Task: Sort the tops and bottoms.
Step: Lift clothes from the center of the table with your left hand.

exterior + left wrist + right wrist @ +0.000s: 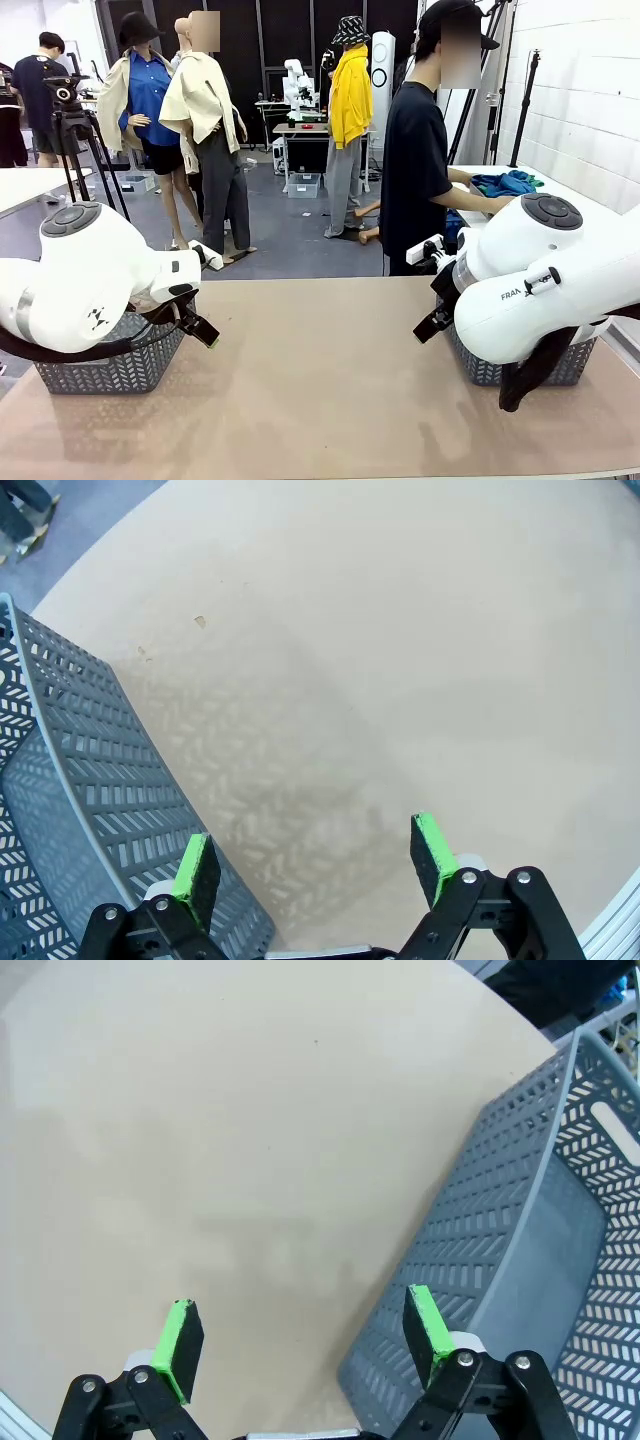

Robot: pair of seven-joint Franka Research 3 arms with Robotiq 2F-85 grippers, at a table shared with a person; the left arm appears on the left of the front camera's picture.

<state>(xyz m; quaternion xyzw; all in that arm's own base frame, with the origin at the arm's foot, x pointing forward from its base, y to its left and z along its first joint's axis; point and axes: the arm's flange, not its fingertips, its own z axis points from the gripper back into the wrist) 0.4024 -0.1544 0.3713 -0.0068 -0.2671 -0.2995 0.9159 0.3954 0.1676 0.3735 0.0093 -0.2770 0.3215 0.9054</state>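
left gripper (315,865) jaws spread wide, nothing between them, over bare table (400,630). left basket (90,810) at 8 o'clock in its wrist view, one pad over the wall. right gripper (300,1345) also spread and holding nothing, right basket (540,1260) at 4 o'clock. clothes pile (505,183), blue with some green, on side table (600,197) at 2 o'clock, person (415,170) reaching to it.
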